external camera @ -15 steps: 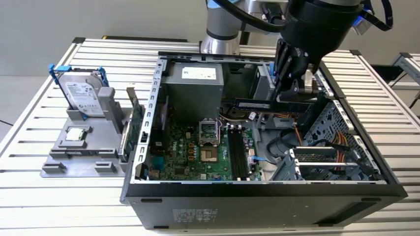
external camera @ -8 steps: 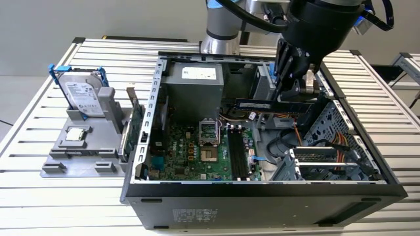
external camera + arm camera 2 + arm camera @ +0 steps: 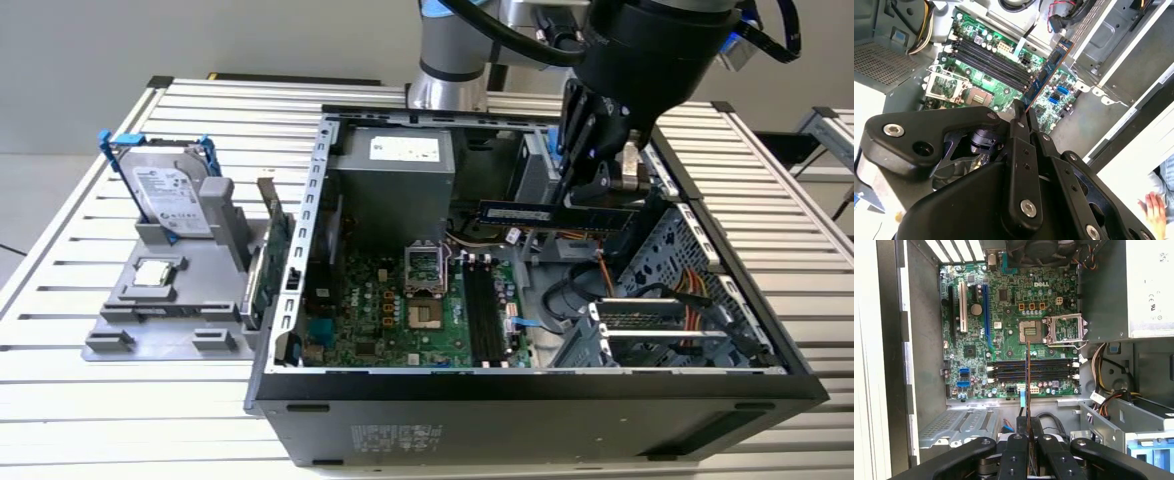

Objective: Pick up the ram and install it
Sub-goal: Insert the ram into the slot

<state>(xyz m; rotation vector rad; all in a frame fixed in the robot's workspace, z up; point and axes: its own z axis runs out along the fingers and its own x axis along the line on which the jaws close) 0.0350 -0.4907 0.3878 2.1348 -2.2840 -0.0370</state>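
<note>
The tool [image 3: 603,200] is clenched on the ram [image 3: 541,212], right of centre in the exterior view, above the open case [image 3: 534,420]. The first wrist view shows the ram edge-on, mid-frame, over the motherboard [image 3: 969,355].

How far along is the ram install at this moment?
Pick-up looks done: the gripper is shut on the ram, held in the air above the motherboard inside the open case. Installation is not yet done: the memory slots lie empty.
</note>
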